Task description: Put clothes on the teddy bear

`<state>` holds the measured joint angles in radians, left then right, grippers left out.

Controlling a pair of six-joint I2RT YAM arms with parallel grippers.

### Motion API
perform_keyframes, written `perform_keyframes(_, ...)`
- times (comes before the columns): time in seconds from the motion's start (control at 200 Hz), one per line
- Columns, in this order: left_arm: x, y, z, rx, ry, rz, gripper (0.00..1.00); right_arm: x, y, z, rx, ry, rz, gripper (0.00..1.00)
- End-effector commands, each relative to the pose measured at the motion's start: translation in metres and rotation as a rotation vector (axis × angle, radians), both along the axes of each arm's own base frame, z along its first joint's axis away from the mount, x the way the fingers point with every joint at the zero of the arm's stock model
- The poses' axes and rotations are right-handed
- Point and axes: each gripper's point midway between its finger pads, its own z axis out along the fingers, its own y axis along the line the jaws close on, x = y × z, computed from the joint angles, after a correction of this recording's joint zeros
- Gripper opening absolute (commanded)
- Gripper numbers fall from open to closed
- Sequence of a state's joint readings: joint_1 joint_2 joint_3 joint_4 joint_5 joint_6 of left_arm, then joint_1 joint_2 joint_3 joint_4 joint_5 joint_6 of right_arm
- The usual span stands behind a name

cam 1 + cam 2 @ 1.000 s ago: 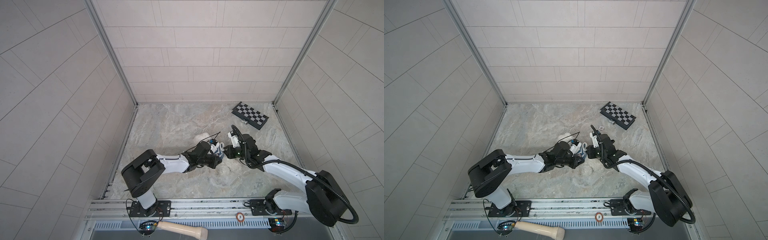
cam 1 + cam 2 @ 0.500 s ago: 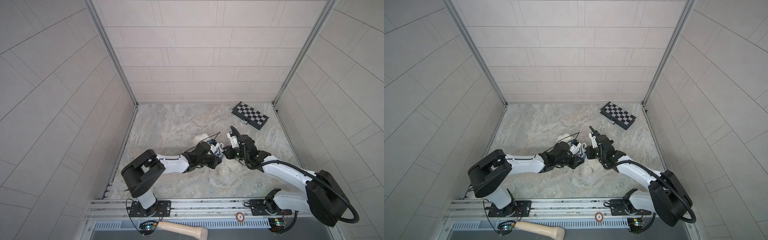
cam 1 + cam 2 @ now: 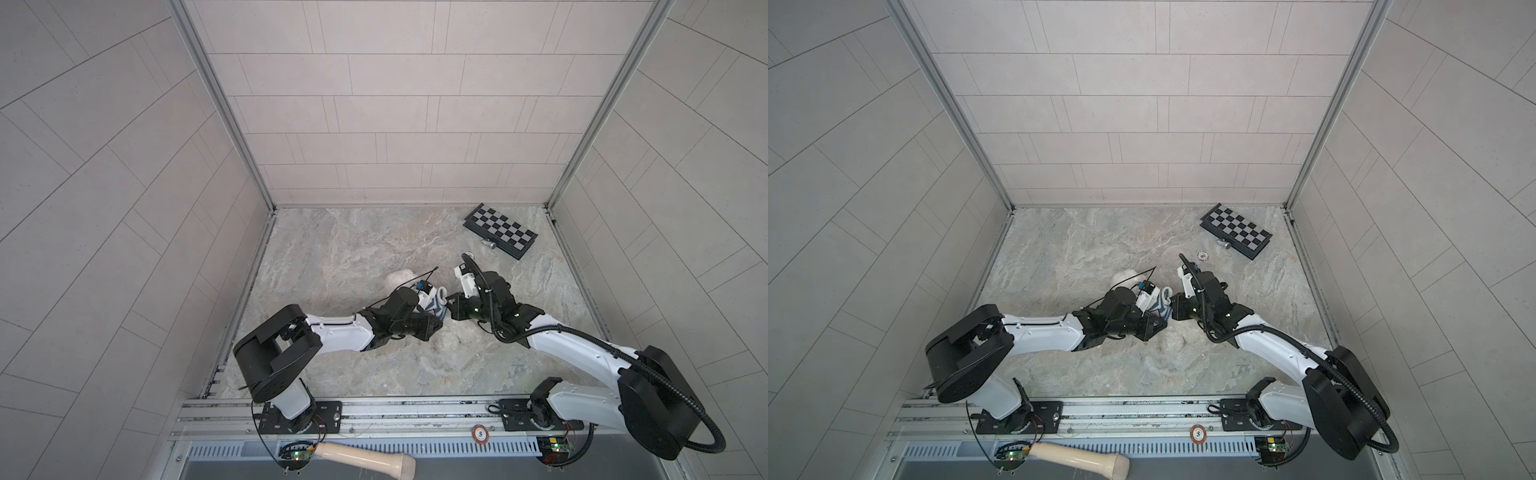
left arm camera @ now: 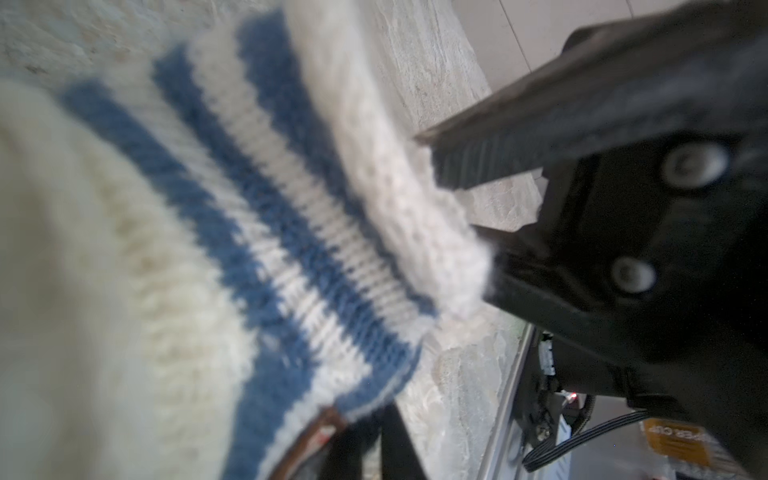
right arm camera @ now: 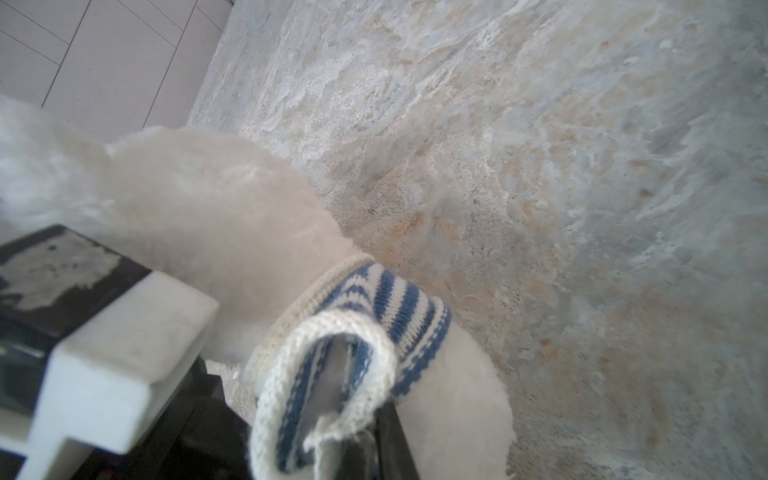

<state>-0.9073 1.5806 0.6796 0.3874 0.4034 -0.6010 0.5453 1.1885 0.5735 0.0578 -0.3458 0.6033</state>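
Near rail: wooden handle; round token marked "5". Marble-patterned tabletop, middle: teddy bear lying between both arms, striped shirt partly on it, its cuff clenched by right gripper. Finger state of left gripper: nearly closed. Far-right corner: checkerboard. Grey tiled walls on three sides.

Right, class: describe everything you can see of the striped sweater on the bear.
The striped sweater is a blue-and-white knit with cream ribbed edging and a brown-edged badge at one edge. It sits bunched partway around the fluffy cream teddy bear, which lies on the marbled tabletop. One cream-edged opening stands out as a loop, pinched by the right end effector.
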Motion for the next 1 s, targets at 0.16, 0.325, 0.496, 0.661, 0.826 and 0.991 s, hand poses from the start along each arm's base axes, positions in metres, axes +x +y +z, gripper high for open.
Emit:
perform_keyframes(0.16,-0.006,0.032,0.039,0.018,-0.039,0.048,0.67,-0.004,-0.004,0.008,-0.006,-0.056,-0.003,0.0)
perform_keyframes(0.325,-0.004,0.064,0.07,0.063,-0.07,0.081,0.7,-0.005,-0.001,0.017,0.001,-0.107,0.019,0.0)
perform_keyframes(0.496,0.022,0.109,0.099,0.202,-0.109,0.194,0.72,-0.006,0.006,0.03,0.024,-0.161,0.051,0.0)
perform_keyframes(0.661,0.062,0.144,0.107,0.269,-0.094,0.316,0.81,-0.008,0.015,0.036,0.013,-0.183,0.1,0.0)
perform_keyframes(0.826,0.091,0.139,0.113,0.328,-0.123,0.323,0.87,-0.008,0.022,0.04,0.008,-0.196,0.128,0.0)
perform_keyframes(0.991,0.111,0.116,0.111,0.307,-0.101,0.287,0.84,-0.009,0.028,0.04,-0.021,-0.198,0.156,0.0)
